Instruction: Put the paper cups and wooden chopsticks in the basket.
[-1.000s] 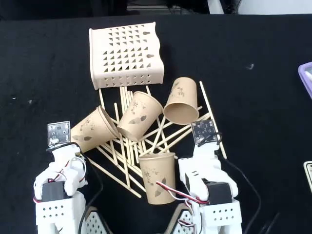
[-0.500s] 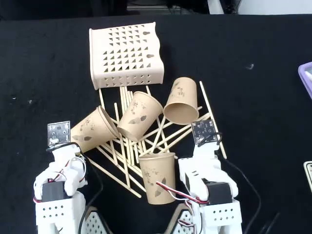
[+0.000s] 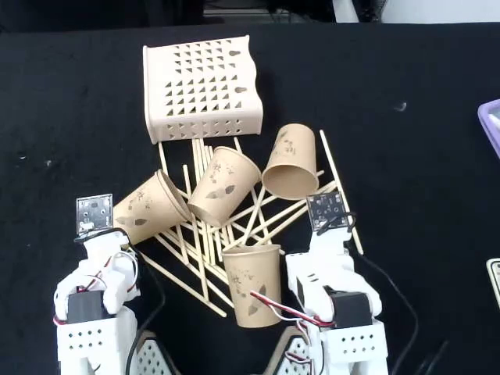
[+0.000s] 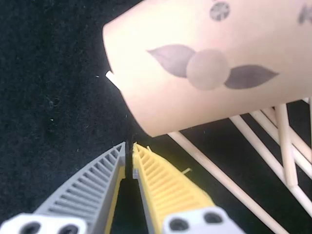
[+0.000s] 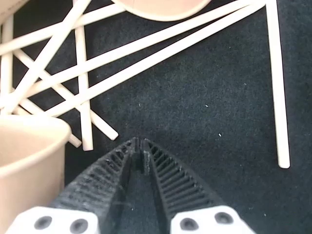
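Nearest, the left gripper point(image 4: 130, 146) and right gripper point(image 5: 141, 142) sit low over the black table point(image 3: 422, 156), each with its jaws pressed together and holding nothing. Just beyond them, four paper cups point(image 3: 223, 186) lie tipped across a scattered pile of wooden chopsticks point(image 3: 195, 258). Farthest back lies the tan basket point(image 3: 201, 87), with chopstick tips reaching its near edge.

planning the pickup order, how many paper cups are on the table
4: left cup, middle cup, right cup, and near cup between the arms. None seems hidden.
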